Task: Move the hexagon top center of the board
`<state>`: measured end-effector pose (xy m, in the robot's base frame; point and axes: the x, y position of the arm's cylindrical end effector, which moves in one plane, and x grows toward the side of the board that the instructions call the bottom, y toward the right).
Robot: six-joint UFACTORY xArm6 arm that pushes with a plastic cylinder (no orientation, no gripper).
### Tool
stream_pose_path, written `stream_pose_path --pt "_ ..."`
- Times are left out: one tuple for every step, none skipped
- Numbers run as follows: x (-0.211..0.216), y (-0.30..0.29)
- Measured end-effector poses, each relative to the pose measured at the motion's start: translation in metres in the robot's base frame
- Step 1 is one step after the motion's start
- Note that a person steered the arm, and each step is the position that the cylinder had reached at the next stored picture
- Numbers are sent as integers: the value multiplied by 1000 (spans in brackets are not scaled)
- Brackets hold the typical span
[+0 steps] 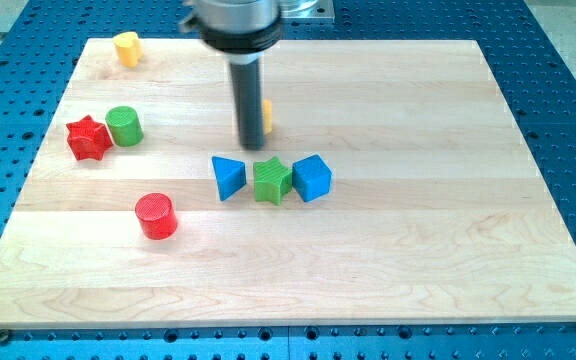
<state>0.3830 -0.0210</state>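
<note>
A yellow block, likely the hexagon (267, 115), sits near the board's upper middle and is mostly hidden behind my rod; only its right edge shows. My tip (251, 146) is just to its left and in front of it, touching or nearly so. Below the tip lie a blue triangle (228, 177), a green star (272, 180) and a blue cube (311, 177) in a row.
A second yellow block (126, 47) sits at the board's top left. A red star (88, 138) and green cylinder (124, 126) touch at the left. A red cylinder (155, 216) stands at lower left. The wooden board (418, 250) lies on a blue perforated table.
</note>
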Motion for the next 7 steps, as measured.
stream_pose_path --pt "-50 24" --pt "-81 30" --pt "-25 56" --pt "-30 -16" --pt "-67 -34" --pt "-97 3" --pt "-55 -6"
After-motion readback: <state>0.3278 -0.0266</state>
